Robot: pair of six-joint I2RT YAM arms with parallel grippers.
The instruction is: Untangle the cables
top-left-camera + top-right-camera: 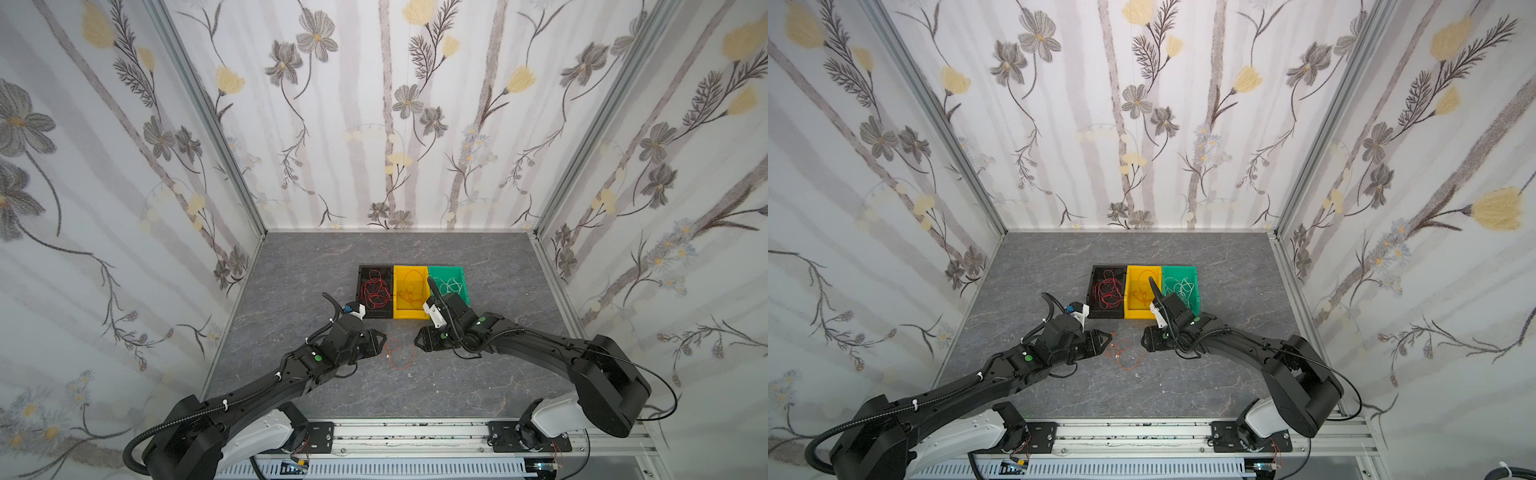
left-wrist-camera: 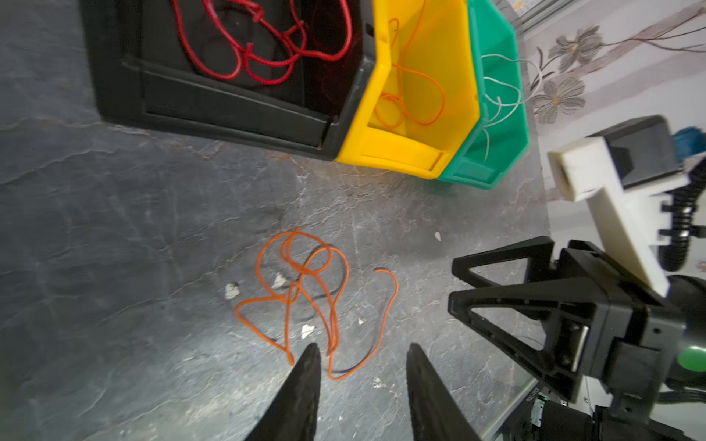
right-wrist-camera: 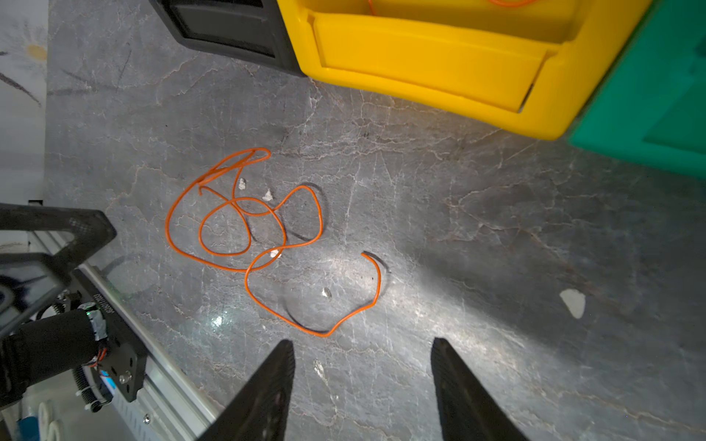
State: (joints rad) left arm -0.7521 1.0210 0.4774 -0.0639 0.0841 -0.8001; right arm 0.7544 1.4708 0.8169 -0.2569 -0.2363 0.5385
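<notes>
Seemingly working on the orange cable (image 2: 303, 269), looped over itself on the table just in front of the yellow bin (image 3: 420, 65). Flanked by left gripper (image 2: 361, 351), jaws partway apart and empty, and right gripper (image 3: 363, 343), wider apart, also empty. Probably calls for pinching one free end, then lifting it clear of the crossings.

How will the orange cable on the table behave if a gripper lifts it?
Probably floppy: the orange cable lies in loose loops, so it should dangle. Likely light, being so thin. Its crossed strands may snag together.
</notes>
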